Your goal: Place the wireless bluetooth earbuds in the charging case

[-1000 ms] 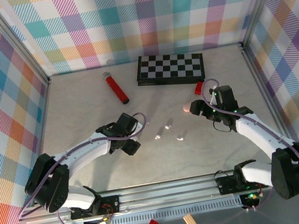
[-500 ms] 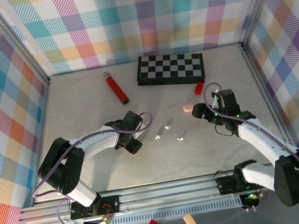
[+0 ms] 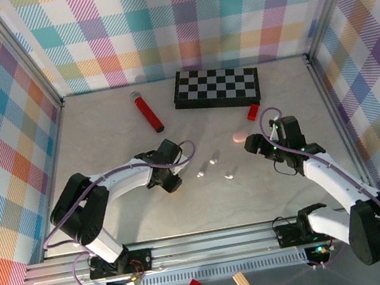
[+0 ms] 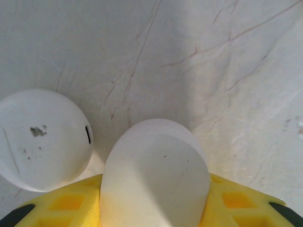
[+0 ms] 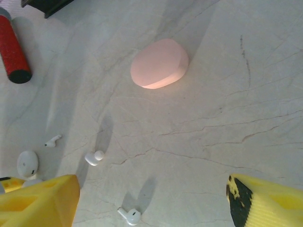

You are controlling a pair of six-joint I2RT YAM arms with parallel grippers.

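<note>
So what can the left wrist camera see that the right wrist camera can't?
Left wrist extra: a close look at a white case sitting between the yellow fingers of the left pincer, and the dark slot on a second white case beside it. Right wrist extra: the pink case, three white earbuds, a red cylinder and the open right pincer. Shared: the marble table and, far off in the right wrist view, likely that second white case.
</note>
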